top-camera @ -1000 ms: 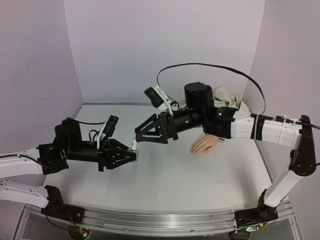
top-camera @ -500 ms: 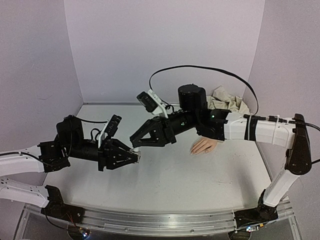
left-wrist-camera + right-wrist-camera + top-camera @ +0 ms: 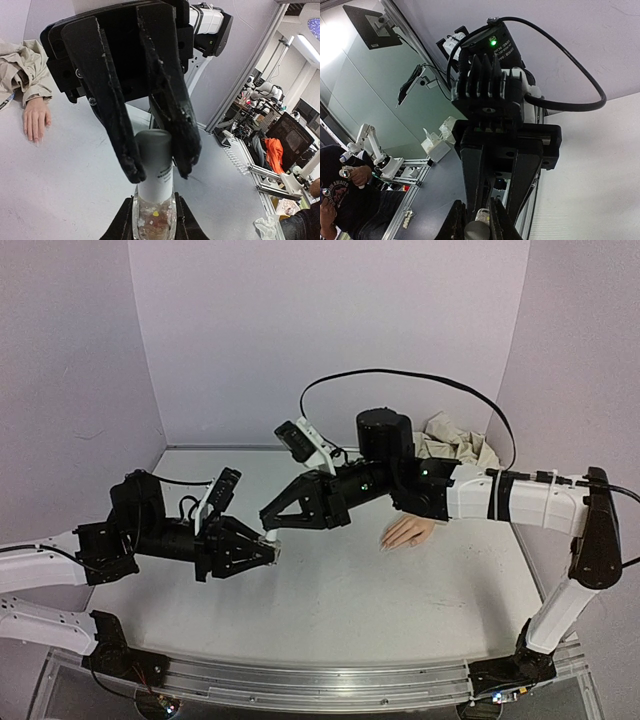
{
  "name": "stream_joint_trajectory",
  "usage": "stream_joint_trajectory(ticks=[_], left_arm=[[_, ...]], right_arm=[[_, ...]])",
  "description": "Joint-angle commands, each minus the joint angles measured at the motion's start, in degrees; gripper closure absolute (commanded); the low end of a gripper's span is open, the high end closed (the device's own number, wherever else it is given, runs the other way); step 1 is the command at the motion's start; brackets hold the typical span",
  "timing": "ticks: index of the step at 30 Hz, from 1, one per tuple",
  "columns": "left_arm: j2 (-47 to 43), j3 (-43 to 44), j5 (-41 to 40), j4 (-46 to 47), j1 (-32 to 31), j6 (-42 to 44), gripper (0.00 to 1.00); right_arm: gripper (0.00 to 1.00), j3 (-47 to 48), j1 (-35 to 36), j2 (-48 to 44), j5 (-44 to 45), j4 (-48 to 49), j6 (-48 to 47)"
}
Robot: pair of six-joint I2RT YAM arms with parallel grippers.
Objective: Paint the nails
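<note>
- since a second ago the right arm has swung a little to the left and the right gripper point(image 3: 159, 172) has drawn shut. its two black fingers point(image 3: 107, 100), which stood apart by the bottle, now pinch the cap.
- left arm has barely shifted, and the mannequin hand lies where it lay.
- left gripper point(image 3: 154, 227) is clamped on the small clear bottle point(image 3: 154, 217), one fingertip on each side of the glass body, left of the table's centre.
- the bottle's grey cap point(image 3: 155, 157) sticks out past the left fingertips toward the right arm. the right gripper is squeezed onto that cap, one finger on either side.
- in the top view the two grippers meet nose to nose, with the bottle bridging them.
- through the clear glass, pale flecks and a yellow speck show inside.
- the mannequin hand point(image 3: 408, 531) lies palm down on the table point(image 3: 350, 610), right of centre, beneath the right forearm and well apart from both grippers.
- the nails point(image 3: 37, 140) sit at its fingertips, pointing toward the near-left — too small here to tell whether any carry paint.
- a beige jacket sleeve point(image 3: 455, 443) bunches up behind the hand toward the far right corner.
- a black cable point(image 3: 420, 375) arcs above the right arm.
</note>
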Motion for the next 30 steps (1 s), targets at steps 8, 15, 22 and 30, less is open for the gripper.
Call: stream_joint_trajectory(ticks=[8,15,22,30], left_arm=[[-3.35,3.6,-29.49,4.62,0.33,10.99,1.0],[8.87,7.17,-44.13,17.48,0.29,24.99,1.0],[23.15,11.69,-51.32,30.74,0.18,26.74,1.0],[23.44,5.36,-50.16,30.4,-1.4,19.11,1.0]], right_arm=[[1.0,-2.44,1.59,-0.98,11.27,2.9,1.54],[1.0,0.88,6.96,2.86,44.96,-5.16,8.12],[1.0,7.58,14.08,9.86,73.72,-13.36,23.82],[0.97,6.1,14.24,5.04,76.29,-12.78,16.29]])
